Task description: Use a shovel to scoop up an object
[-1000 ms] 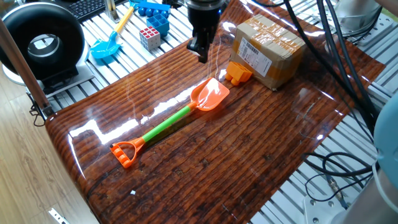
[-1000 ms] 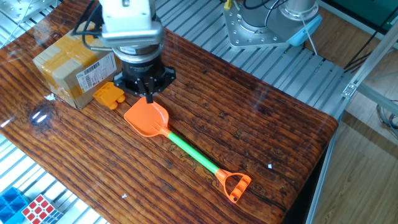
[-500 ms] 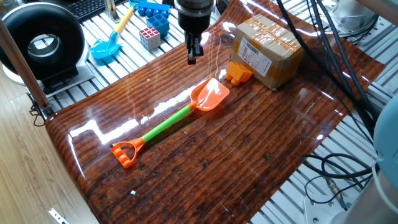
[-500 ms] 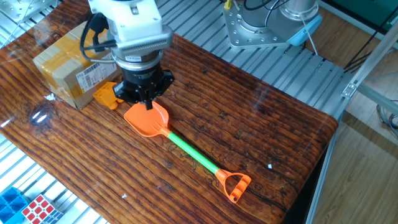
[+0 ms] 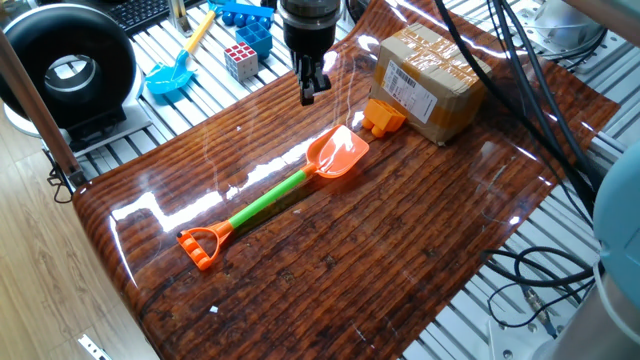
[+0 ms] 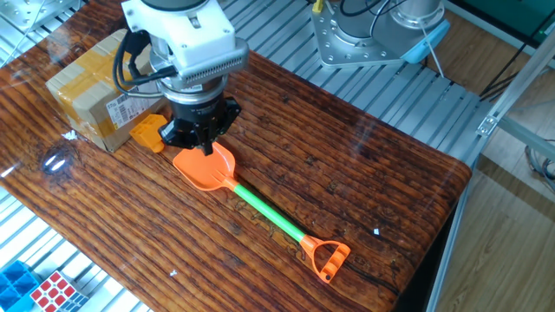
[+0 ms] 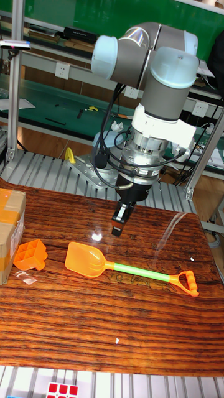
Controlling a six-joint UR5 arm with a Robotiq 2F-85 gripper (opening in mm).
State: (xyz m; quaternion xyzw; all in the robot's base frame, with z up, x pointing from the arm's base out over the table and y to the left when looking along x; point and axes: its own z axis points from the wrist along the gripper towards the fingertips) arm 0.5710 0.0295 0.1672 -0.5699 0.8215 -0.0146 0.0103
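Note:
The shovel [image 5: 340, 154] lies flat on the wooden table, its orange blade toward the box, its green shaft [image 5: 266, 205] running to the orange loop end [image 5: 203, 245]. The object, a small orange brick [image 5: 382, 117], rests against the cardboard box just past the blade. My gripper [image 5: 308, 96] hangs above the table beside the blade, its fingers together and holding nothing. From the other side the gripper [image 6: 206, 147] sits over the blade [image 6: 205, 166] and partly hides the brick [image 6: 147, 133]. The tall view shows gripper [image 7: 117, 230] well above the shovel [image 7: 87, 260], with the brick [image 7: 31, 255] to the left.
A brown cardboard box [image 5: 430, 78] stands behind the brick. Off the wooden top, on the slatted bench, lie a blue toy shovel [image 5: 170, 76], a puzzle cube [image 5: 240, 60], blue blocks [image 5: 250, 35] and a black round device [image 5: 65, 70]. Cables hang at the right.
The gripper has moved from near the blade and brick toward the puzzle-cube side of the table. The shovel and brick have not moved.

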